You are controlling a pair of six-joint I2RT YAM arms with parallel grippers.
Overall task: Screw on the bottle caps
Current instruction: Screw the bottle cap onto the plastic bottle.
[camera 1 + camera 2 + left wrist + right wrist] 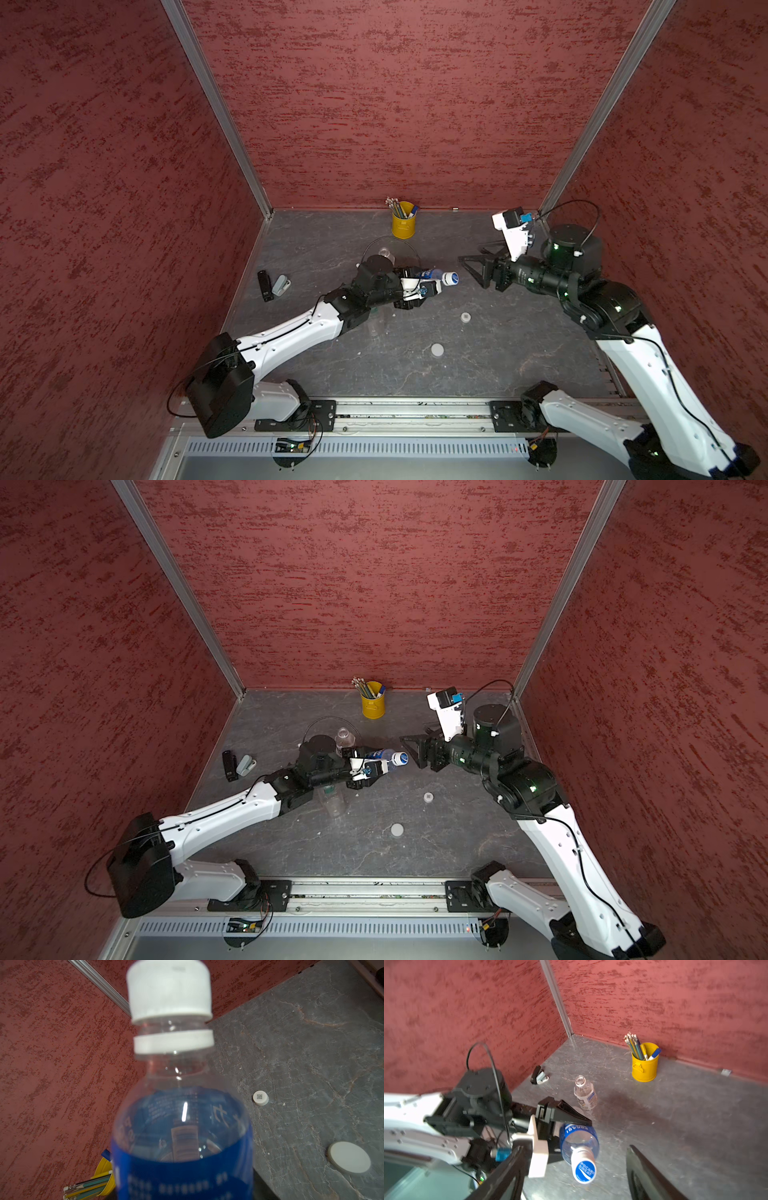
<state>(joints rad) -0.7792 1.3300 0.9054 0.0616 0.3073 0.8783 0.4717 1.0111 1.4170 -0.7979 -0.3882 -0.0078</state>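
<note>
My left gripper is shut on the blue-labelled bottle and holds it level above the table, neck pointing right. The blue-and-white cap sits on its neck. My right gripper is open just right of that cap, its fingers apart from it, holding nothing. The white-labelled bottle stands uncapped behind the left wrist. A clear bottle with a green neck band stands by the left forearm. The small white cap with a dark square and the wide white cap lie on the table.
A yellow pencil cup stands at the back wall. A black object and a grey stapler-like thing lie near the left wall. Red walls close in three sides of the grey table.
</note>
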